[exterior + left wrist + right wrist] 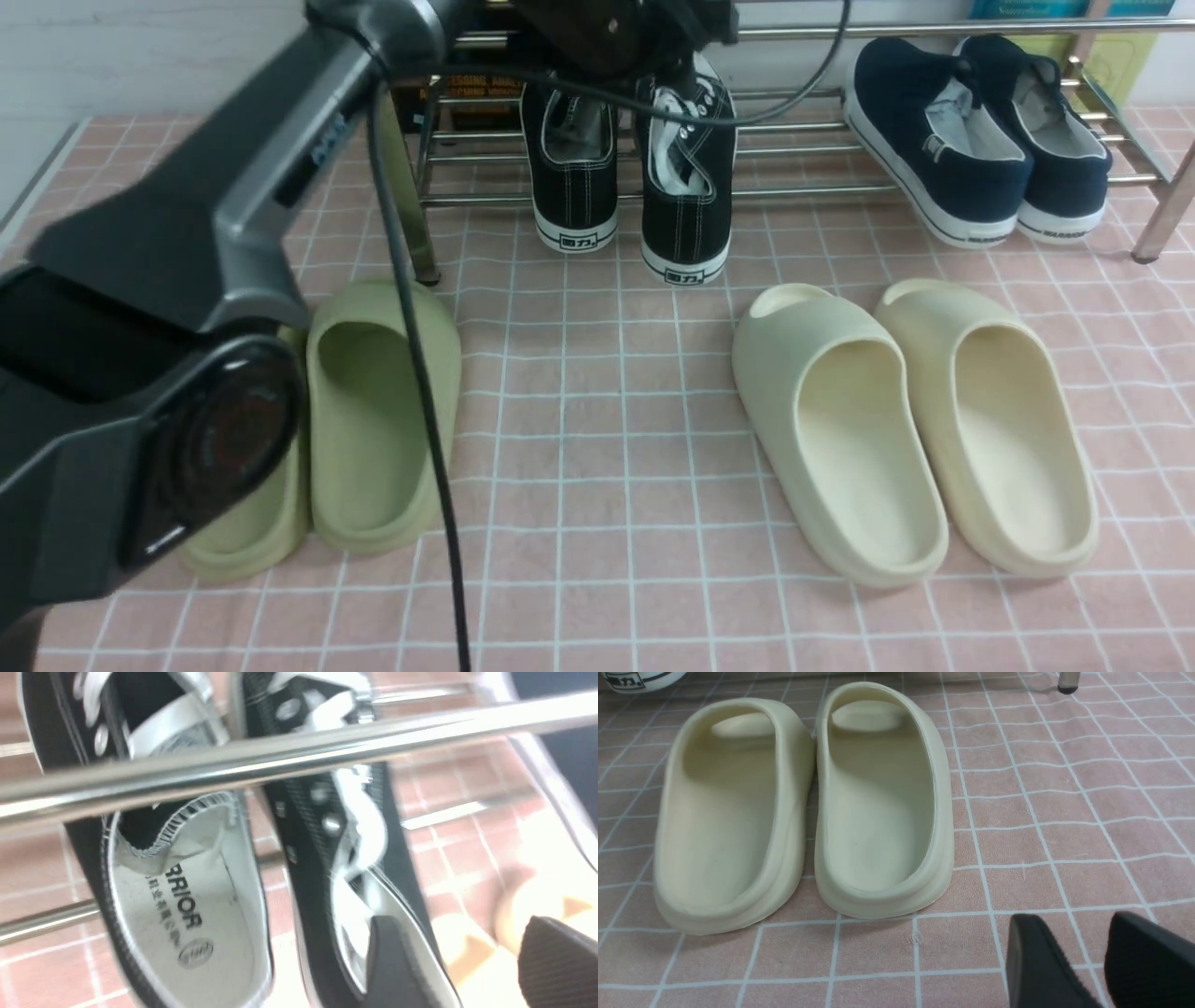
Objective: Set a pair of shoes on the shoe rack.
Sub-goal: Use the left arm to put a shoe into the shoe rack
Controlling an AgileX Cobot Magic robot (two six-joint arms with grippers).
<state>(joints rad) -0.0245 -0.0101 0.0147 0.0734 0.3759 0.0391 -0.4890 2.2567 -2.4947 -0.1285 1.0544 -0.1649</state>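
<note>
Resting on the shoe rack [812,191]: two black sneakers [571,177], two navy slip-ons [934,159]; before it, four slides [840,439]. Only wrist views reveal left tool [467,933] and right tool [1076,924] spread.

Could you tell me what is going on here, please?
The left gripper is over the shoe rack, jaws open, close above the black sneakers, which both sit on the lower shelf with heels jutting out front. The right gripper hangs with jaws open and empty over the floor near the cream slides.
</note>
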